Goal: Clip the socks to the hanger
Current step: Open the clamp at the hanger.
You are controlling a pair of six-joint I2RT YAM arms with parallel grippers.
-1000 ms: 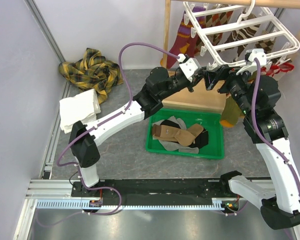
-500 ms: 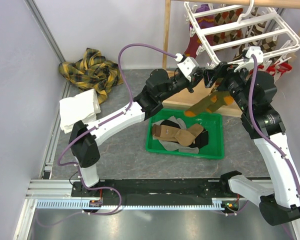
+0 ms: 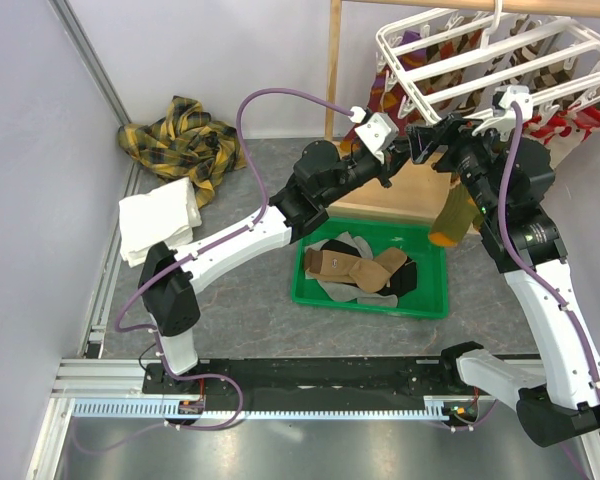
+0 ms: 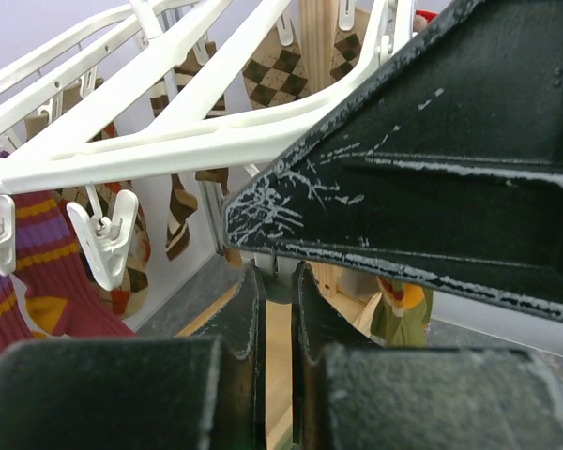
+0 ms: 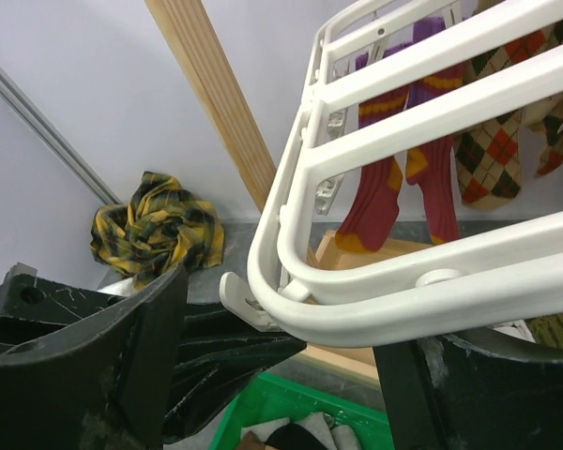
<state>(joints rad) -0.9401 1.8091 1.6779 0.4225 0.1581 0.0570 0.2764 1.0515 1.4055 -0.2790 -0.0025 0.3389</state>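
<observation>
Socks (image 3: 365, 268) inside green bin (image 3: 430, 302), hanger (image 5: 385, 323) beyond.

This looks like a robotics lab test cell rather than a home. Two white-and-black robot arms (image 3: 240, 235) are bolted to a black base plate (image 3: 320, 375) on a silver aluminium extrusion rail (image 3: 280, 402), with purple cables (image 3: 280, 95) looping off them. Plain pale lavender wall panels (image 3: 30, 150), joined by a slanting aluminium post (image 3: 90, 50), enclose a mottled grey tabletop (image 3: 260, 300). The laundry items read as staged props: a bare wooden frame (image 3: 333, 60) carrying a white plastic grid hanger (image 3: 480, 60), a green plastic tray (image 3: 370, 303) of socks (image 3: 365, 268), and a crumpled yellow plaid cloth (image 3: 185, 140). The room beyond the panels cannot be seen, so the wider setting is probably a lab.
</observation>
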